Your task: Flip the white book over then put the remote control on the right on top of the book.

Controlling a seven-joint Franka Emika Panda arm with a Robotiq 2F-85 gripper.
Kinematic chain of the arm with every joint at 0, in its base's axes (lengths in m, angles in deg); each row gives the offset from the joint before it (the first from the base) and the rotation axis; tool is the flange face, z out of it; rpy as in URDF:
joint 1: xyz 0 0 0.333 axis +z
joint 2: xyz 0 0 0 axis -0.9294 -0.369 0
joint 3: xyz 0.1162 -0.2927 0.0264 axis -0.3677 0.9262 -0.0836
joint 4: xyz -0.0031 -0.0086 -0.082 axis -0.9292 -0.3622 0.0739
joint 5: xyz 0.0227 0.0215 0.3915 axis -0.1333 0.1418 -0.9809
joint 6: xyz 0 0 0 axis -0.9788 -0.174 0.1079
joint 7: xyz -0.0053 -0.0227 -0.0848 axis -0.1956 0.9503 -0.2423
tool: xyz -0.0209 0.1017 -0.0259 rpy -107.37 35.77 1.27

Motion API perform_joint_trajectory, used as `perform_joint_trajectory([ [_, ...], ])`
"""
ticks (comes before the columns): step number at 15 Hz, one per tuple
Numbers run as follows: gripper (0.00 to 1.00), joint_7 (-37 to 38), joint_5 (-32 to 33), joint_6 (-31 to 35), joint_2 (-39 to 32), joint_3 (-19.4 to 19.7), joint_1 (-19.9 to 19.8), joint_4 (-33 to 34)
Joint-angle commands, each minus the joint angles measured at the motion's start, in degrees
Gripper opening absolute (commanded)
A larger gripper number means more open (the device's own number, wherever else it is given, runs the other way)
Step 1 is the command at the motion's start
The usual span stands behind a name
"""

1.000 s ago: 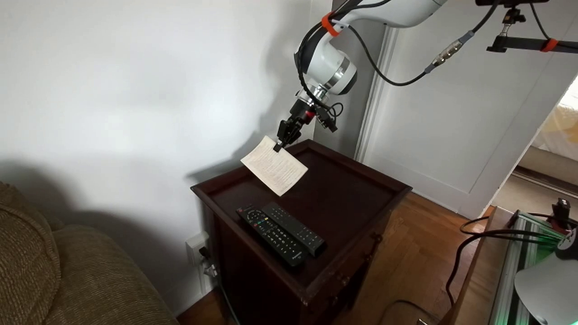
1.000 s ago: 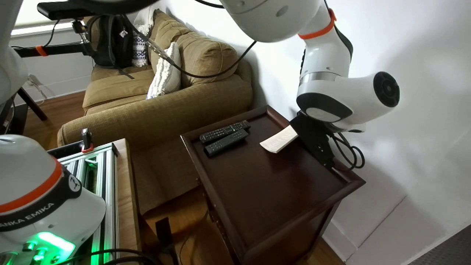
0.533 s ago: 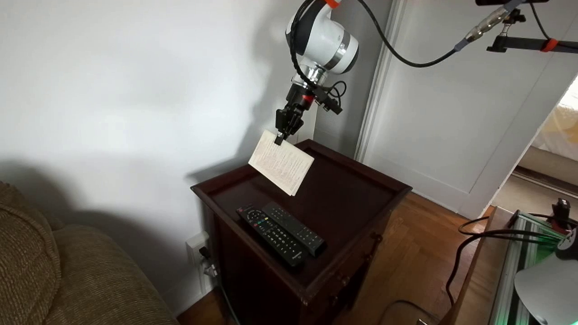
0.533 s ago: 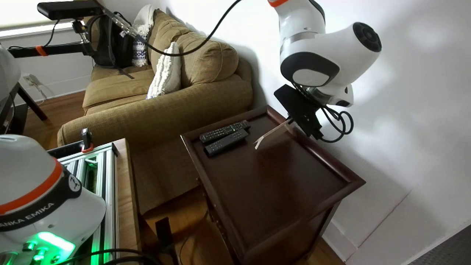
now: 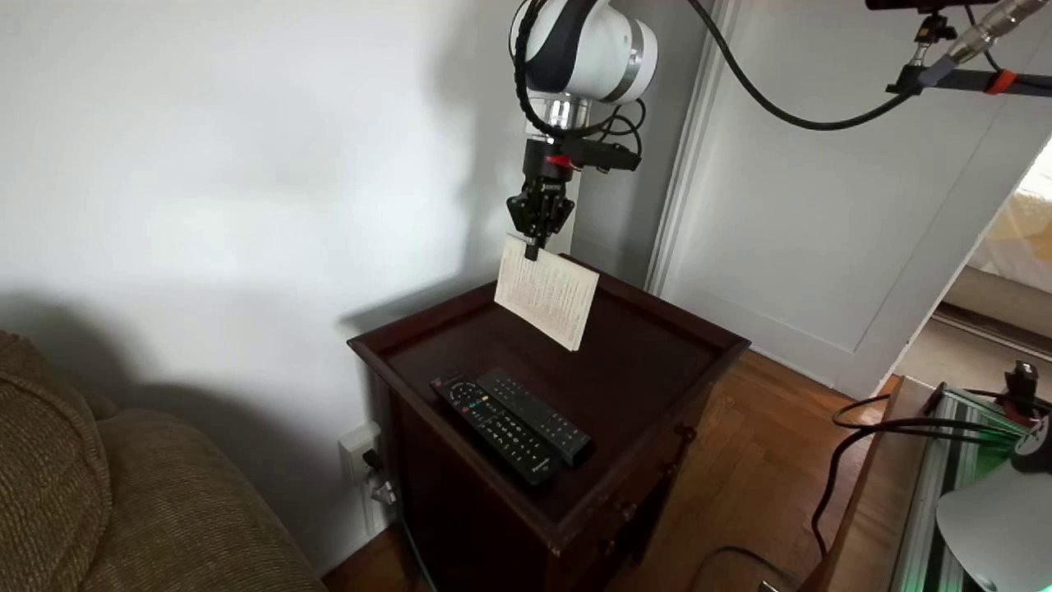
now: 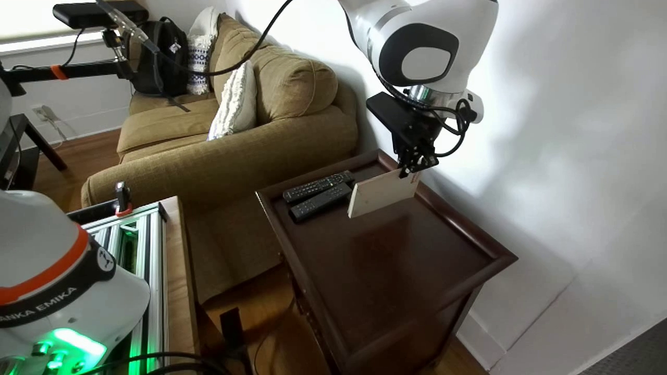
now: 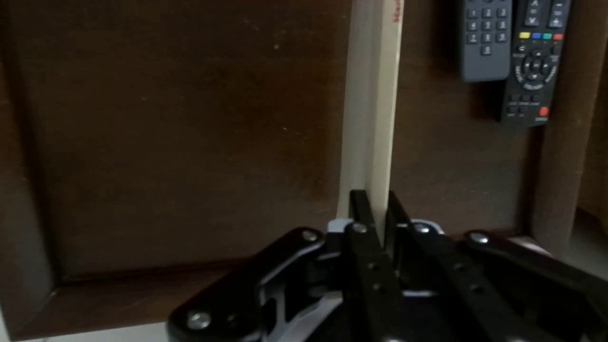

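White book (image 5: pixel 544 304): gripped by its upper edge, hanging almost upright over the far part of the bench (image 5: pixel 649 345). Cannot tell whether its lowest corner touches the wood. In an exterior view a printed page (image 5: pixel 542 288) faces the camera; in an exterior view the plain cream side (image 6: pixel 380 194) shows, red marks (image 6: pixel 415 177) at its right end beside the pincer (image 5: pixel 532 250).

Pincer: narrow, pointing down, holding the book. Wrist view: black fingers (image 7: pixel 359 205) press on both sides of its thin edge, which runs from them to the top of the view.

Remote control on the right (image 5: pixel 538 415): black, flat, buttons up, on the left part of the bench, apart from the book. Other remote (image 5: pixel 497 429): just beside it on the left, black and buttons up, with coloured keys and a Panasonic label. Contact between the two cannot be made out.

Bench: dark red-brown wood, raised rim, drawer knobs (image 5: pixel 629 510) on its near right side in an exterior view.

Arm (image 5: pixel 588 53): white, above the bench, before a white wall (image 5: pixel 246 164). In an exterior view: tan sofa (image 6: pixel 234 156) at far left, carrying a pale cushion (image 6: pixel 239 104) and a black backpack (image 6: pixel 146 80); robot base (image 6: pixel 68 286) at near left, lit green.
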Motion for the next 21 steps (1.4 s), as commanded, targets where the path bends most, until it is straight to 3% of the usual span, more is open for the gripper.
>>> perform_joint_trajectory([
  [1, 0.02, 10.64, 10.85, -0.79, 1.72, 5.42, 4.43, -2.14],
  [6, 0.02, 20.64, 26.56, -0.44, -1.26, 9.80, 9.76, -1.50],
  [11, 0.02, 26.10, 34.85, 2.11, -4.87, 10.11, 13.34, -0.27],
  [21, 0.02, 25.62, 32.39, 11.37, -10.02, 8.38, 13.04, 0.71],
])
